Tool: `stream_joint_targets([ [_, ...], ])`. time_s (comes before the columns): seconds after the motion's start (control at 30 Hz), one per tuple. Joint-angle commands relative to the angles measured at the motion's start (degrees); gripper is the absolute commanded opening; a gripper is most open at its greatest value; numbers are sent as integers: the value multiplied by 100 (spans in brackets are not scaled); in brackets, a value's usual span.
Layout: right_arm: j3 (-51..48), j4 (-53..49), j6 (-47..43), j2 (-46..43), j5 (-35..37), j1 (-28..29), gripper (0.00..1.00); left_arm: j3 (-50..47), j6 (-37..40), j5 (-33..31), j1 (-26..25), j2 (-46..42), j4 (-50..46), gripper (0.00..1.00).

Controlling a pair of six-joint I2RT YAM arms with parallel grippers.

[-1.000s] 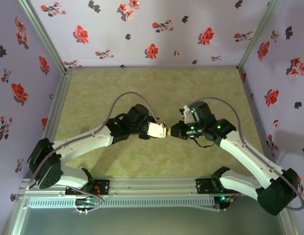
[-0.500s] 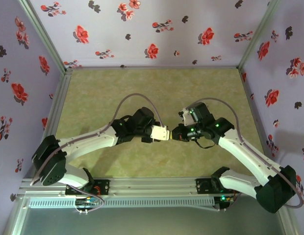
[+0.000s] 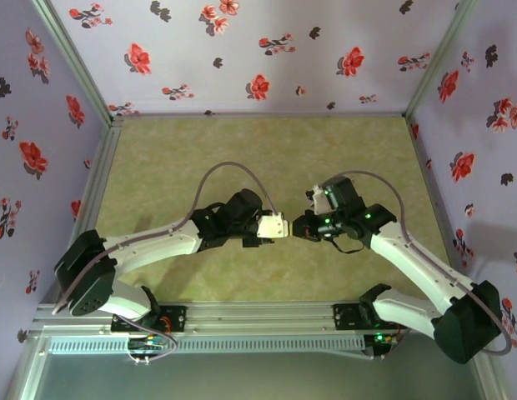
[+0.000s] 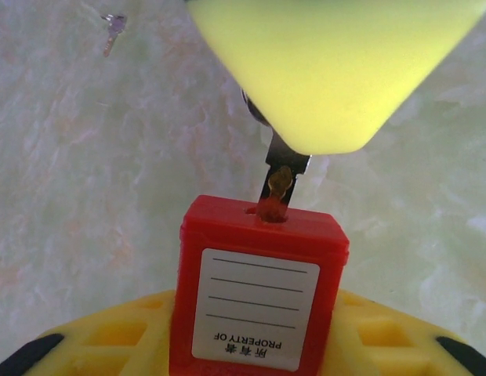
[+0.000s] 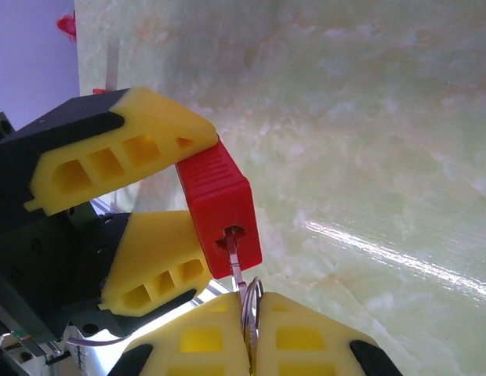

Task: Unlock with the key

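Observation:
A red padlock (image 4: 259, 290) with a white label sits between the yellow fingers (image 4: 110, 341) of my left gripper (image 4: 259, 333), which is shut on its body. The thin metal key (image 5: 237, 262) has its blade tip in the keyhole on the padlock's (image 5: 219, 200) end face. My right gripper (image 5: 255, 305) is shut on the key's head and its wire ring. From above, the left gripper (image 3: 275, 226) and right gripper (image 3: 298, 227) meet tip to tip over the middle of the table. The padlock's shackle is hidden.
A small loose metal piece (image 4: 112, 30), perhaps another key, lies on the pale green tabletop (image 3: 242, 150) beyond the padlock. Flowered walls (image 3: 258, 50) enclose the table on three sides. A metal rail (image 3: 258, 321) runs along the near edge by the arm bases.
The left arm has lowered slightly, carrying the padlock down with it. The right arm has barely moved.

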Motion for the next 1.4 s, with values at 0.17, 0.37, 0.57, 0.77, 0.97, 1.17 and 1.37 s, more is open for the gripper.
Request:
stream_joint_targets([
  [0.17,350,-195,-1619,349,369,66,0,743,-511,2268,-550,-456,1246,0],
  [0.37,535,199,-934,656,35,58,0,349,48,889,-825,-448,2121,0],
  [0.57,172,1665,1047,736,-450,23,0,-126,613,35,-1059,-376,3446,0],
  [0.77,230,1554,1102,585,-399,23,0,130,98,941,-885,-487,2874,0],
  [0.97,689,-152,-1011,491,163,40,0,660,-636,2340,-615,-511,1696,0],
  [1.17,1050,93,-525,897,-254,73,0,409,-646,1844,-627,-470,2382,0],
  [1.37,917,896,786,1047,-468,75,0,302,-736,1259,-771,-334,3416,0],
])
